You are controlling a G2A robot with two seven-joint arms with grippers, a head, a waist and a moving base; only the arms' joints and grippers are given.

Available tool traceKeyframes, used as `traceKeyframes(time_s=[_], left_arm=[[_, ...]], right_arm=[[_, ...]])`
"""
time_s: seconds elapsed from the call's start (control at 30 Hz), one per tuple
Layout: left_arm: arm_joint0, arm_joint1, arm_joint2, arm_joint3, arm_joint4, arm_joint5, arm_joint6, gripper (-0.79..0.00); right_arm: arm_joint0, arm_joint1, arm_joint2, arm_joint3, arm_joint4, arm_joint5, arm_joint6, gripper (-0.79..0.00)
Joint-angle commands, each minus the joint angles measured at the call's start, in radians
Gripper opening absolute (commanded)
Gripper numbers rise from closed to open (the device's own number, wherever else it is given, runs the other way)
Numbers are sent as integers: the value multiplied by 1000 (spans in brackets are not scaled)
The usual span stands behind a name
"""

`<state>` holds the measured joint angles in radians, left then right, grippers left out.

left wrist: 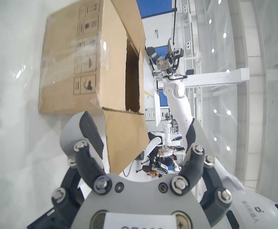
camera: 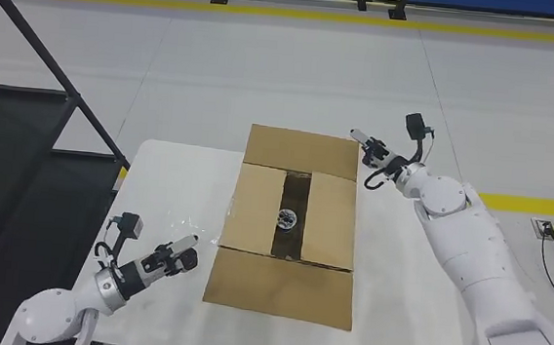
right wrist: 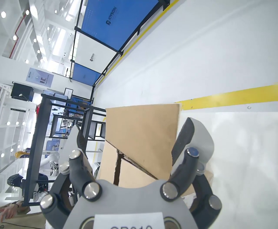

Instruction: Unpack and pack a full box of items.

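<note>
The cardboard box (camera: 254,210) is matt brown, its torn edges rough. My left pincer (left wrist: 139,121) has matt black pads (left wrist: 91,132); the tabletop (camera: 174,179) is glossy white.

A pale grey floor (camera: 265,74) stretched beyond a white table (camera: 168,193), crossed by a yellow line (camera: 270,12) running along a barrier of blue panels (right wrist: 121,21). A black metal rack (camera: 34,153) stood beside the table, and rows of round ceiling lights (left wrist: 224,35) shone overhead.
</note>
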<state>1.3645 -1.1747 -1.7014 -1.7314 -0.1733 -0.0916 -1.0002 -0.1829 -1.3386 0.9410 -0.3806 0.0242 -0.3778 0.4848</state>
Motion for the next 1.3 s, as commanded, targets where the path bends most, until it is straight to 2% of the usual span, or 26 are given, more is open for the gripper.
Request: traceKeyframes(time_s=[0.0,0.27,0.47,0.6,0.7,1.13,1.17,1.2,1.27], left_arm=[[6,5,2,12,1,0,-50,0],[-11,11,96,44,5,-3,-118,0],[-14,11,100,45,4,-3,-117,0],[-35,6,136,51,-54,5,-122,0],[-48,5,139,55,-80,5,-119,0],[-48,5,139,55,-80,5,-119,0],[-48,5,139,55,-80,5,-119,0],[-32,11,126,66,-8,-2,-104,0],[-17,14,127,46,1,-1,-106,0]], right_arm=[[13,-11,-3,44,12,0,13,0],[31,-42,16,137,101,-46,136,0],[31,-43,18,139,106,-49,141,0],[16,-43,69,142,240,-115,245,0],[16,-39,86,149,280,-139,301,0],[16,-39,86,149,280,-139,301,0],[25,-35,52,164,180,-108,242,0],[25,-36,25,135,106,-73,176,0],[-1,-41,13,83,78,-24,118,0]])
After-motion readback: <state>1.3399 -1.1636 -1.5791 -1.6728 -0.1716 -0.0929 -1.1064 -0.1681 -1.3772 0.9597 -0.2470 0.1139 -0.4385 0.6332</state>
